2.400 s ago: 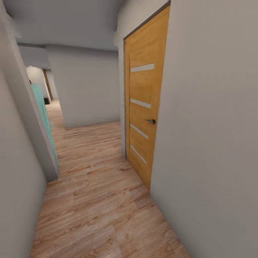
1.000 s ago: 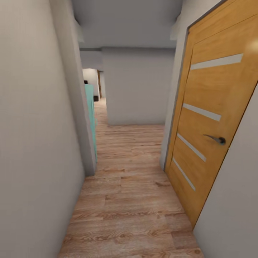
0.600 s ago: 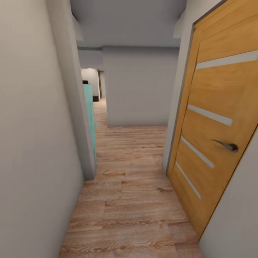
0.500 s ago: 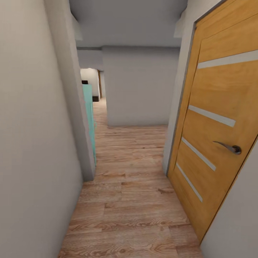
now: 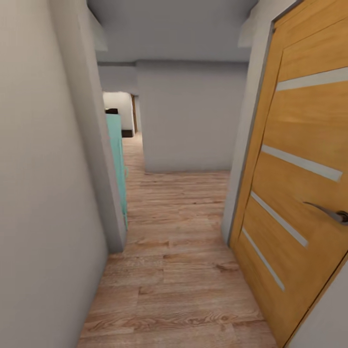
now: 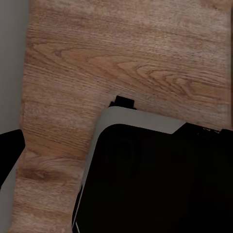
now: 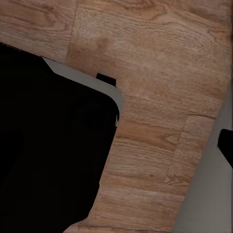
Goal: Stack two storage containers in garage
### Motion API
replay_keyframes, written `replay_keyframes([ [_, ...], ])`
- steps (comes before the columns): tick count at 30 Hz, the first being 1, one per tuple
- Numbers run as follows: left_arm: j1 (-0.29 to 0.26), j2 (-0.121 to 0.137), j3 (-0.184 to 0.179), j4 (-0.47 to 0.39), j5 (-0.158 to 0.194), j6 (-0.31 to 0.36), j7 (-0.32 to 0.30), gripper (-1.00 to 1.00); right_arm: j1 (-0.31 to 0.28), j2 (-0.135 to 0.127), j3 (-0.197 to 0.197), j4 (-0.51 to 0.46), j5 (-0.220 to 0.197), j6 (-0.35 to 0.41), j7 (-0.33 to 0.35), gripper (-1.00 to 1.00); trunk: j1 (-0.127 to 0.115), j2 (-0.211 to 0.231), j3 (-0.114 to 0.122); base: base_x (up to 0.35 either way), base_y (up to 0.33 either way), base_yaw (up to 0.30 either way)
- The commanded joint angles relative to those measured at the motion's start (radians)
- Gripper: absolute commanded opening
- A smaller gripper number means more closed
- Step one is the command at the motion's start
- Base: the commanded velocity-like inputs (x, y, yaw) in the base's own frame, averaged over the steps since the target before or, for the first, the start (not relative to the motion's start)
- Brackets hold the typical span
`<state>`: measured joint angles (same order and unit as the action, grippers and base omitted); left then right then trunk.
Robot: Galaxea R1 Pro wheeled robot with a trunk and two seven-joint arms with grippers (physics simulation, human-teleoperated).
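Neither wrist camera gives a clear look at a claw's fingers, so I cannot tell whether either claw is released or clenched. The left wrist view looks down on a black, grey-edged part of the robot's own body [image 6: 160,174] over light wood-plank flooring [image 6: 121,53]; the right wrist view shows a matching black, grey-edged body part [image 7: 53,141] over the same planks, with a strip of pale wall base beside it.

Further out, the head view looks down a narrow hallway: an orange-wood door with pale horizontal strips [image 5: 299,193] and a dark lever handle [image 5: 331,212] stands close on the right, a pale grey wall [image 5: 43,193] on the left, and a turquoise panel [image 5: 117,164] past the wall's corner.

Against the earlier pictures, the door looms larger and the handle sits nearer the edge, so the base has rolled forward along the corridor. The two red-orange storage containers are nowhere visible here; the robot is probably in transit between rooms.
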<state>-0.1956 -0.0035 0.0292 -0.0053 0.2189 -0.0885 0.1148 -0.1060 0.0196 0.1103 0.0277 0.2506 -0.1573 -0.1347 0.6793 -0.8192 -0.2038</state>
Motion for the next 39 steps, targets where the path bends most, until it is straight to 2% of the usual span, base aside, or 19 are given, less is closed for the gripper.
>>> replay_keyframes([
  [1,-0.001,0.0,0.002,0.001,0.003,-0.004,0.002,1.0,-0.001,0.0,0.008,0.003,0.003,-0.004,-0.006,1.0,0.001,-0.001,-0.001,0.322,0.0,0.0],
  [39,-0.001,-0.001,-0.003,0.001,0.003,-0.001,0.0,1.0,-0.001,-0.001,0.007,0.003,0.006,-0.011,-0.005,1.0,0.001,-0.001,-0.001,0.322,0.0,0.0],
])
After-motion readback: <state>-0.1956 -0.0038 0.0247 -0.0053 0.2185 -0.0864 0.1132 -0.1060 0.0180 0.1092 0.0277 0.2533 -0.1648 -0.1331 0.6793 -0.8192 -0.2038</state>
